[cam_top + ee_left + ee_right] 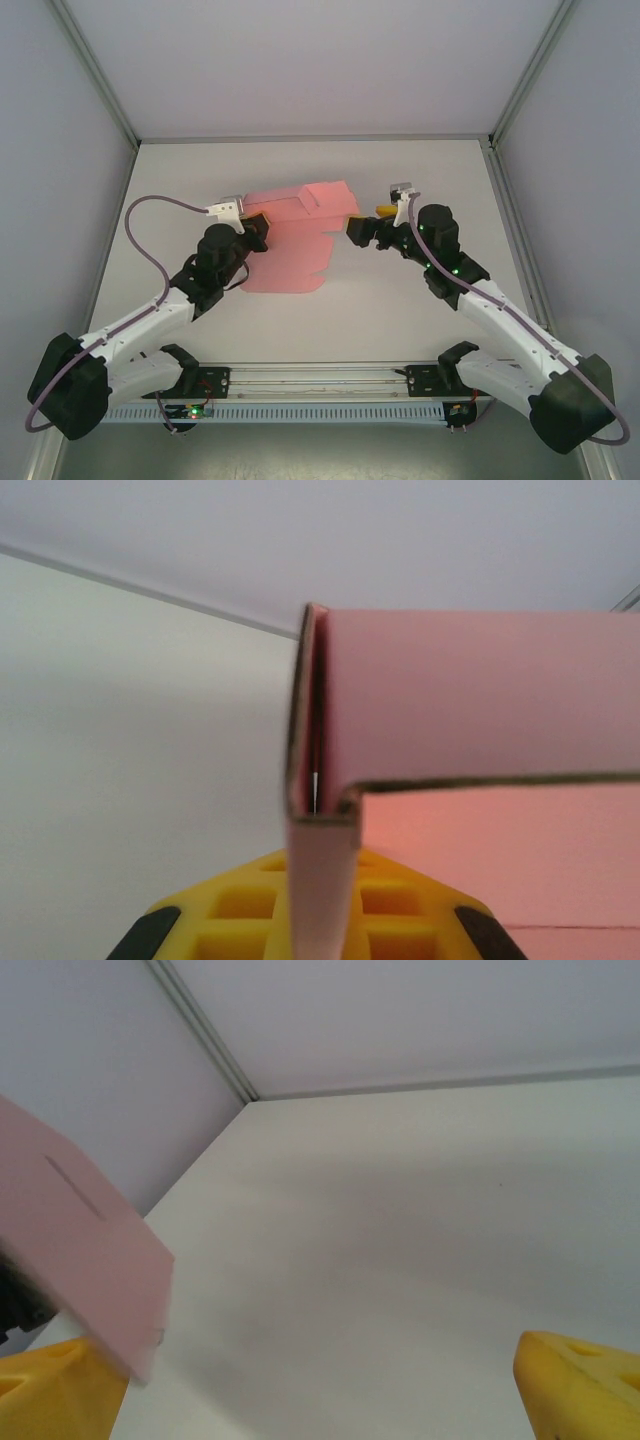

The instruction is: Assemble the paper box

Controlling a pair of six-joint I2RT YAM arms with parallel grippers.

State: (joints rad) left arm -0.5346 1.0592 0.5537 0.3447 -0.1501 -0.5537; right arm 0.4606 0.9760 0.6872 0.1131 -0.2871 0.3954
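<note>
Above white table (400, 290) | pink paper box (300, 235) part-folded | grey walls (300, 60) around

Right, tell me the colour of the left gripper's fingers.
Yellow; the fingers show best in the left wrist view, gripping the pink box.

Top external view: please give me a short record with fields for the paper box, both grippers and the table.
paper box: pink die-cut sheet, partly folded; far part raised, near part also off the table
left gripper: at the sheet's edge on the left arm's side, shut on a folded flap
right gripper: at the opposite edge, open, fingers wide apart, card beside one finger
table: white, enclosed by pale walls
task state: not yet a closed box
</note>
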